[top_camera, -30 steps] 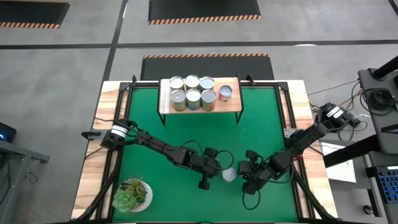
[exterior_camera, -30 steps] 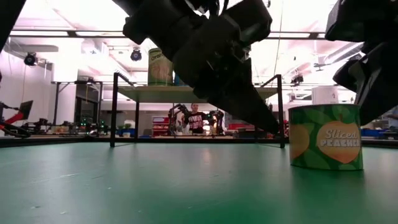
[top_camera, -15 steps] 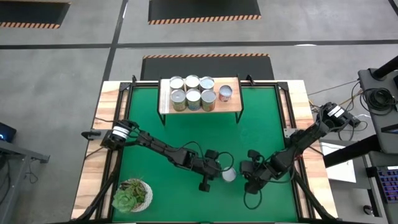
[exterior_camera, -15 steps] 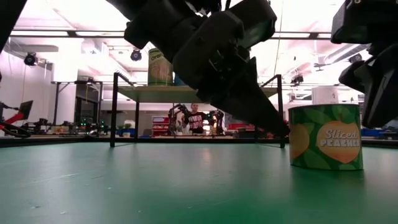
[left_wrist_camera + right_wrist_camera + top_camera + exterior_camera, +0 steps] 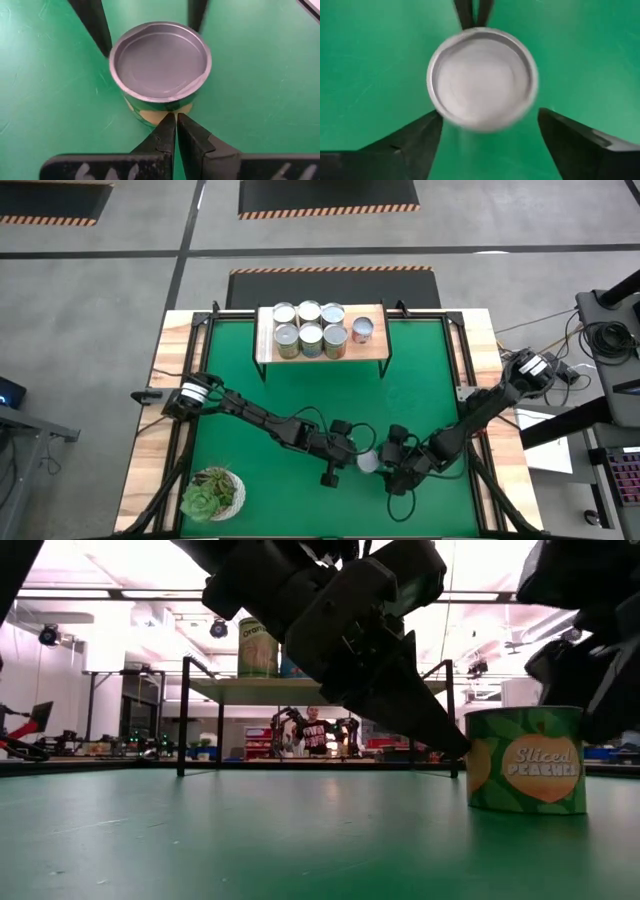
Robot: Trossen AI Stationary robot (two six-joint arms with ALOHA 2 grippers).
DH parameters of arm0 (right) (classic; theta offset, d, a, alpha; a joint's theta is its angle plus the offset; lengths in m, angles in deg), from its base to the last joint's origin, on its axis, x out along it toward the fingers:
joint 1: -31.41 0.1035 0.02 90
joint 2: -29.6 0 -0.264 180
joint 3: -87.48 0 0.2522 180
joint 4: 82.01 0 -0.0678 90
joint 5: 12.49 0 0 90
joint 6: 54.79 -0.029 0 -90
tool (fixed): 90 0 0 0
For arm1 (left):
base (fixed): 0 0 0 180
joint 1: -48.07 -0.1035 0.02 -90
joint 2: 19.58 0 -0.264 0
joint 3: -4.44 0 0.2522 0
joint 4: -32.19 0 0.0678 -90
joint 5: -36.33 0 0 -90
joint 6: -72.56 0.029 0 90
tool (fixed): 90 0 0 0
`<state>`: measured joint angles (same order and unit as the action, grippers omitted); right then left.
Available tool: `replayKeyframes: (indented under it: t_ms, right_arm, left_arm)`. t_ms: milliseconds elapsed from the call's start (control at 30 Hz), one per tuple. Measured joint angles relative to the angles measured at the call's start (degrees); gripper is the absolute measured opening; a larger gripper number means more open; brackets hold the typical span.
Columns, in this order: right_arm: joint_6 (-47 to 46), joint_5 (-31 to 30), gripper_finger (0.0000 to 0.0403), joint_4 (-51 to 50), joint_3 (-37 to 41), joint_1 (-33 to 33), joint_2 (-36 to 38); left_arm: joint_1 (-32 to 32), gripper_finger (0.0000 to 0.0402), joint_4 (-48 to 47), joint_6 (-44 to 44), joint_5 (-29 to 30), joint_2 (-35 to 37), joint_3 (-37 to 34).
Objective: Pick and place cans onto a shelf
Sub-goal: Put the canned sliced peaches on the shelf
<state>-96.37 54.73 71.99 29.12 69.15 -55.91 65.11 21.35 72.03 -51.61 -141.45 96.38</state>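
One can [image 5: 368,462] with a silver top and a green label stands upright on the green mat near the table's front edge. My left gripper [image 5: 175,122] is shut, with its tips at the can's side facing the table's left. My right gripper [image 5: 490,115] is open on the can's right. Its two fingers [image 5: 95,25] stand on either side of the can [image 5: 482,77] without touching it. Several more cans [image 5: 310,327] sit on the shelf [image 5: 372,352] at the table's far edge. My left gripper rests its shut fingertips [image 5: 455,748] against the can's side just under the top rim [image 5: 470,740]. The fingers slant down from the table's left. The can stands upright with its base on the mat.
A potted succulent [image 5: 212,492] sits at the near left corner. The shelf's black legs [image 5: 183,715] rise from the mat at the back. Bare green mat [image 5: 330,395] lies between the shelf and the grippers. A person [image 5: 316,730] shows far off in the room behind.
My right gripper has moved a little toward the table's left, up to the can, and has opened, so its fingers now flank the can. My left gripper has stayed shut at the can's side. The can stands where it stood.
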Motion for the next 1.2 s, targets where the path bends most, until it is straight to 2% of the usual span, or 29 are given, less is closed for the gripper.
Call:
replayKeyframes:
  t_ms: [133, 267, 633, 733, 1000, 1200]
  right_arm:
    - [5.69, -0.63, 0.0348, 6.39, 0.00, -0.33, -4.24]
    - [8.78, -2.01, 0.0352, 10.02, 0.00, -0.27, -6.67]
    - [10.47, -2.10, 0.0261, 7.12, 0.07, -0.37, -2.81]
    - [12.20, -0.90, 0.0256, 6.17, 0.11, -0.62, -0.33]
    - [15.36, -1.21, 0.0272, 1.58, 0.09, -4.07, 12.25]
    - [18.78, -1.38, 0.0273, -0.85, 0.04, -10.36, 20.97]
  left_arm:
    - [0.00, 0.0000, 0.23, 0.00, 0.24, -0.02, 0.00]
    - [0.00, 0.0000, 0.17, 0.00, 0.27, -0.02, 0.00]
    - [0.04, 0.0000, 1.06, 0.43, 0.36, -0.02, -0.06]
    - [0.38, 0.0000, 1.52, 2.83, 0.33, 0.63, -0.09]
    - [1.07, 0.0000, -5.55, 11.72, 0.39, 10.67, -0.95]
    - [0.81, 0.0000, -5.56, 15.58, 1.92, 24.85, -8.55]
